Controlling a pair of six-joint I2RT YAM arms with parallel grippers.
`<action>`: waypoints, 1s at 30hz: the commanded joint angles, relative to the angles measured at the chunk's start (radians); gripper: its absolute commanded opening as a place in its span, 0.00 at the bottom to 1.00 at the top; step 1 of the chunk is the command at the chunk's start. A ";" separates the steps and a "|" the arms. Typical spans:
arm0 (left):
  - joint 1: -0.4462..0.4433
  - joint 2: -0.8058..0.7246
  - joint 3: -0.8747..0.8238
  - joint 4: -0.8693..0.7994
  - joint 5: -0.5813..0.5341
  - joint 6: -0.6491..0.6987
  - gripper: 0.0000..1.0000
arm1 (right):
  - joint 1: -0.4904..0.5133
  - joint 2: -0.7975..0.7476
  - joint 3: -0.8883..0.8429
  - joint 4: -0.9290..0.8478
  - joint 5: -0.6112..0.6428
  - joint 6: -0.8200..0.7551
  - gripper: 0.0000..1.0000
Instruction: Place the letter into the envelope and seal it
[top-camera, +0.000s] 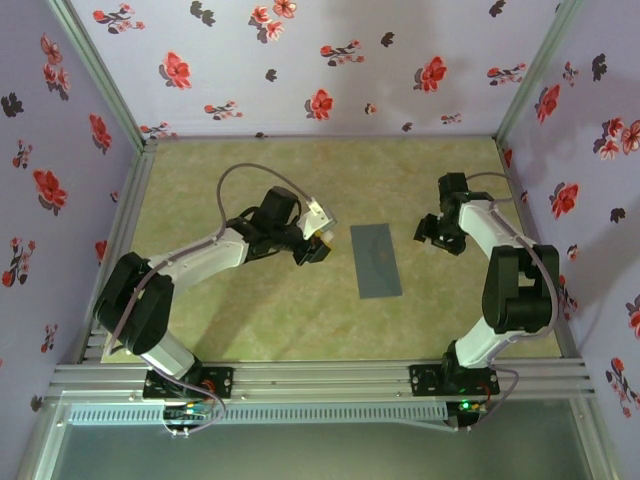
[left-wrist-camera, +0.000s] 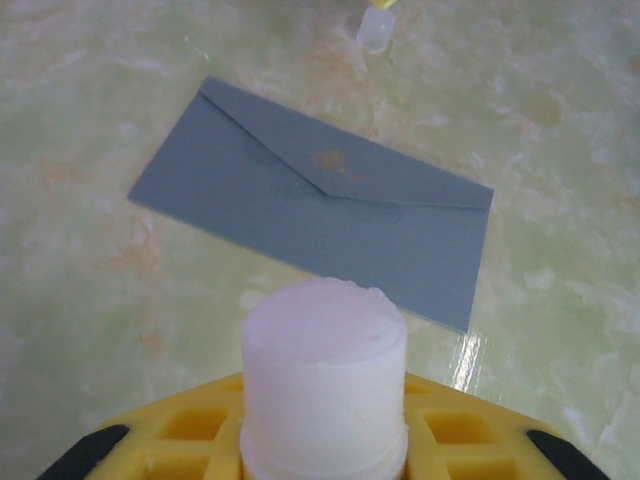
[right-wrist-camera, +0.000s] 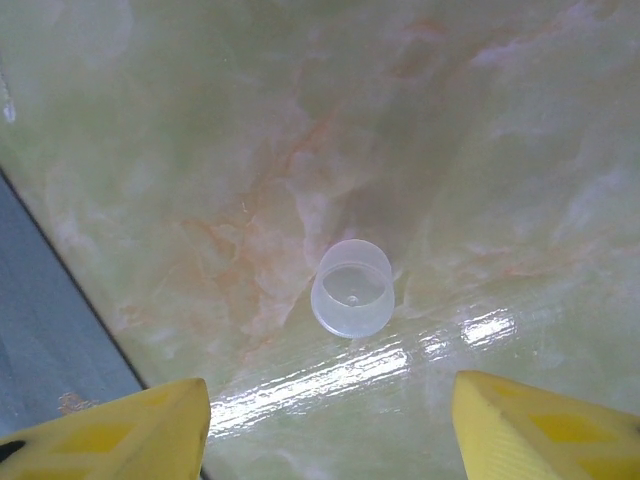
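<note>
The green marbled table (top-camera: 250, 320) fills the floor of the flowered booth. The left arm (top-camera: 200, 262) reaches in from the near left and the right arm (top-camera: 510, 270) bends in from the near right. The envelope (top-camera: 377, 260) lies flat near the middle of the table, between the two claws, its long sides running away from the arm bases with a slight tilt. In the left wrist view the envelope (left-wrist-camera: 300, 200) is back side up with its pointed flap folded down, and a faint brownish smear sits by the flap's tip. The left claw (top-camera: 312, 240) hangs just beside the envelope's far left corner, apart from it. Its yellow fingers (left-wrist-camera: 190, 430) are closed around a white stick (left-wrist-camera: 322, 370), whose blunt round end points toward the envelope. The right claw (top-camera: 428, 232) is near the envelope's far right side. In its wrist view the claw (right-wrist-camera: 330, 385) stands open, the yellow fingers (right-wrist-camera: 130, 430) wide apart and touching nothing. The envelope's edge (right-wrist-camera: 40, 340) shows at the left. A small clear cap (right-wrist-camera: 352, 288) rests on the bare table ahead of the fingers, open end up, clear of both. The left wrist view shows the cap (left-wrist-camera: 375, 28) beyond the envelope's far long edge.
</note>
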 joint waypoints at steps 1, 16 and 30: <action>-0.007 -0.039 -0.012 0.014 -0.005 -0.034 0.00 | -0.007 0.020 0.035 -0.022 0.039 -0.020 0.65; -0.006 -0.033 -0.018 0.034 0.017 -0.052 0.00 | -0.019 0.121 0.070 0.026 0.043 -0.011 0.49; -0.006 -0.027 -0.025 0.048 0.028 -0.057 0.00 | -0.023 0.163 0.071 0.044 0.035 -0.013 0.38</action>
